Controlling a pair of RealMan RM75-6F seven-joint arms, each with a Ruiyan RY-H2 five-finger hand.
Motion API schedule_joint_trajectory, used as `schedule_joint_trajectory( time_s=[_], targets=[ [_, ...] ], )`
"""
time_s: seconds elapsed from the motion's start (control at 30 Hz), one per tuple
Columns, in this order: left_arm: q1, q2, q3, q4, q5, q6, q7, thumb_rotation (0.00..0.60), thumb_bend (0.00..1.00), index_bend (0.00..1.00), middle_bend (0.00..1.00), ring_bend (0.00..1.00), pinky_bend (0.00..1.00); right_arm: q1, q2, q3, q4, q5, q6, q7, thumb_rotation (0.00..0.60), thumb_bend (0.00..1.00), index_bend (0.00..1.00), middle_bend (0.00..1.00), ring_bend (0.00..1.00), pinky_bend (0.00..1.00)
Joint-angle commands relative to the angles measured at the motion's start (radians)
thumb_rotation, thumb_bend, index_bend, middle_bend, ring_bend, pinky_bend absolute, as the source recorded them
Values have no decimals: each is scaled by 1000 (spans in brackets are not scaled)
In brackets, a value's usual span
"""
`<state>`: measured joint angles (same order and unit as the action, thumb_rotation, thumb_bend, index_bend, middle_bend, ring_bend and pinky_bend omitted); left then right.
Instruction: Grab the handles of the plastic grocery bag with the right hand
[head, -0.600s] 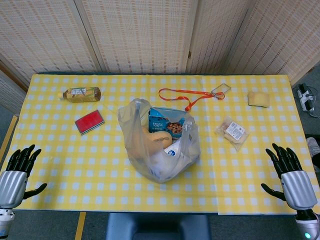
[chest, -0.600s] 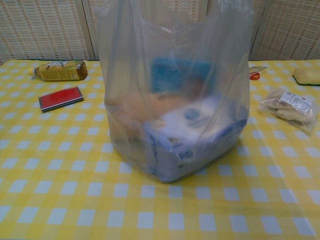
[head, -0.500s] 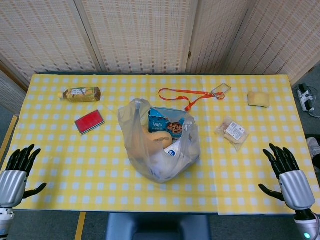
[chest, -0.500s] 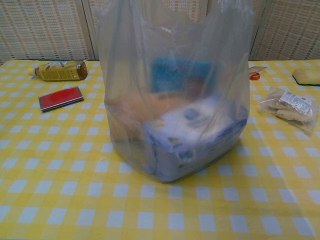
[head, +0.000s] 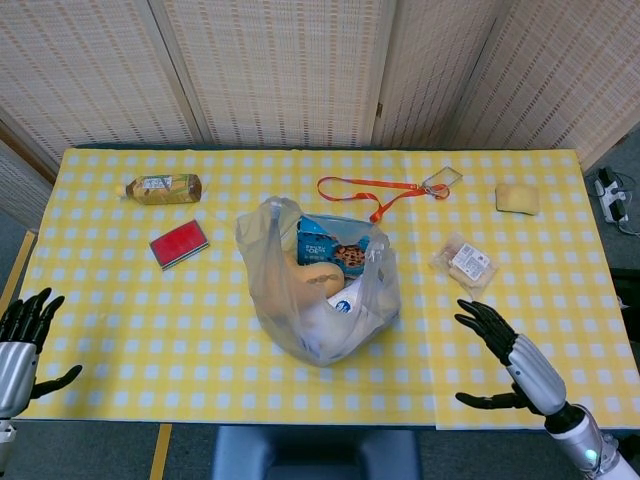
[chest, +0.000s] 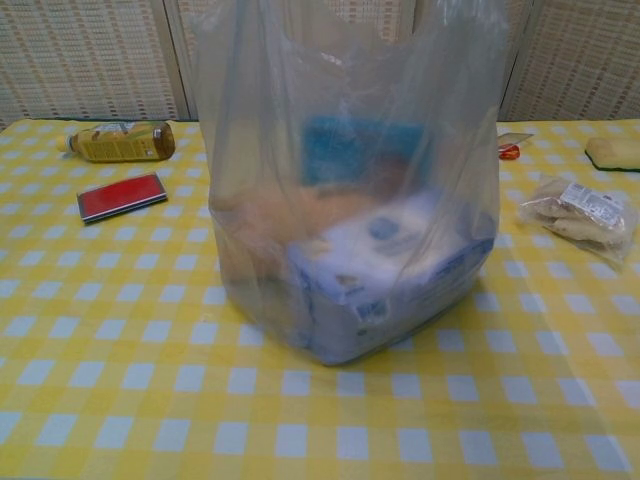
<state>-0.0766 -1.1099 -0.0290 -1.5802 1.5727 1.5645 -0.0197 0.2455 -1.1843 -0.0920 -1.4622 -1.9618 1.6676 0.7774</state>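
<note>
Right of the bag, right hand spread, empty.

The clear plastic grocery bag stands upright near the middle of the table, closer to its front edge, open at top, with groceries inside.

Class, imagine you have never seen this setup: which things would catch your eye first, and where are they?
First the clear plastic grocery bag, standing open mid-table and stuffed with packaged food. Next the orange lanyard lying behind it on the yellow checked tablecloth, and the red case to the bag's left. Last, the right hand, fingers spread and empty, over the table's near right edge.
</note>
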Motion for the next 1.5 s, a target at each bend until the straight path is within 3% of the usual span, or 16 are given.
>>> schedule_joint_trajectory(
  time_s=[0.03, 0.17, 0.43, 0.63, 1.5],
  targets=[
    [9, 5, -2, -2, -3, 16, -7, 600, 169, 0, 0, 0, 0, 130, -29, -37, -28, -69, 75, 446, 600, 0, 0, 0, 0, 0],
    [13, 9, -4, -2, -1, 24, -15, 600, 170, 0, 0, 0, 0, 189, -45, -52, -31, -53, 61, 663, 600, 0, 0, 0, 0, 0],
    [9, 10, -7, 5, -13, 7, -37, 600, 170, 0, 0, 0, 0, 290, -42, -19, -39, 29, -23, 823, 600, 0, 0, 38, 24, 0],
    [13, 16, -11, 5, -21, 10, -45, 600, 170, 0, 0, 0, 0, 319, -40, 2, -52, 69, -46, 849, 600, 0, 0, 38, 28, 0],
    [23, 29, -21, 9, -33, 19, -77, 600, 169, 0, 0, 0, 0, 366, -76, -11, 17, 123, -108, 982, 600, 0, 0, 44, 39, 0]
  ],
)
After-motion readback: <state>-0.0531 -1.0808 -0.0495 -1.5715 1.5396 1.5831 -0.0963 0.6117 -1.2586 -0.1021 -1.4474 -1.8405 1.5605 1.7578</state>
